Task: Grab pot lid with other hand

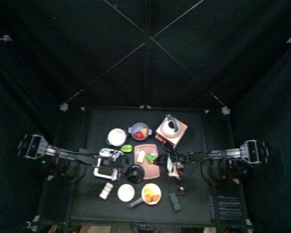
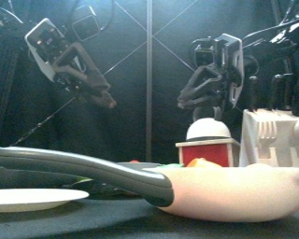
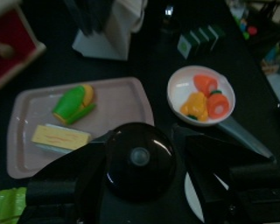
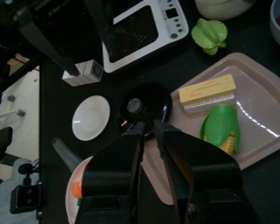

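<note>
Pot lid [image 3: 139, 160]: a black, round, domed disc with a small knob at its centre, lying on the table at the near edge of the pink tray [image 3: 38, 114], between the two arms. It looks rigid, light and smooth, so jaws may slip on the dome; the central knob [image 4: 136, 106] is judged the best place to take hold.

Left gripper [image 3: 136, 179]: directly over the lid; its jaws are wide apart, not closing on the rim.

Right gripper [image 4: 154, 131]: jaws partly apart, nothing between them, tips well above the lid.

Surroundings: corn cob [image 3: 73, 103] and butter block [image 3: 59, 136] on the tray, near the lid. Pan of fruit [image 3: 201, 93] stands to its right, its handle running beside the white plate. White plate [image 4: 91, 117] and toy microwave [image 4: 140, 32] stand to the left. The tray's lip crowds the approach.
</note>
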Controlling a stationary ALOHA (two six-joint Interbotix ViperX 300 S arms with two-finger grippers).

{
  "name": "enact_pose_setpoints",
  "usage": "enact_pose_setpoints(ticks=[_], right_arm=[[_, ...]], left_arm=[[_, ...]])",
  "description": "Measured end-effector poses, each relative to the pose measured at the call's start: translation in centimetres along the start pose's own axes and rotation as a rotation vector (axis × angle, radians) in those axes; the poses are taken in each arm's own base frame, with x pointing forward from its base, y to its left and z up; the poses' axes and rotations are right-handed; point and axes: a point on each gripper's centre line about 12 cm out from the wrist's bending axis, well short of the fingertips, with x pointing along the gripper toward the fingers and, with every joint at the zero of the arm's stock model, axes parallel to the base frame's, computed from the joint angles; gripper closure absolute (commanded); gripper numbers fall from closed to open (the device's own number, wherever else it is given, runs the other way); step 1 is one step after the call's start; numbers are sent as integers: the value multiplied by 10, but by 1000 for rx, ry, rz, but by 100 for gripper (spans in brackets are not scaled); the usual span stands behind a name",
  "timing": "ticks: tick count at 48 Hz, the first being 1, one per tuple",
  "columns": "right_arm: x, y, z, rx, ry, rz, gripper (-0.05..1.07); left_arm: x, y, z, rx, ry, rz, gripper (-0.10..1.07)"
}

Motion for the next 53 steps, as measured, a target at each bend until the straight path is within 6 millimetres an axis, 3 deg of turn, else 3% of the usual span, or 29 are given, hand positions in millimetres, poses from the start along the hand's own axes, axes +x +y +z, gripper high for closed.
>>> enact_pose_setpoints(ticks=[10, 19, 34, 42, 53], right_arm=[[27, 14, 5, -66, 46, -1, 41], [51, 32, 0, -166, 111, -4, 41], [75, 60, -10, -313, 161, 30, 41], [91, 68, -13, -342, 170, 44, 41], [110, 66, -14, -372, 188, 17, 38]], left_arm=[[-35, 23, 13, -29, -190, 74, 8], [-56, 25, 17, -26, -255, 83, 8], [-101, 19, -4, -11, -353, 75, 8], [-112, 19, -10, -11, -379, 75, 8], [-113, 18, -13, -30, -376, 70, 8]])
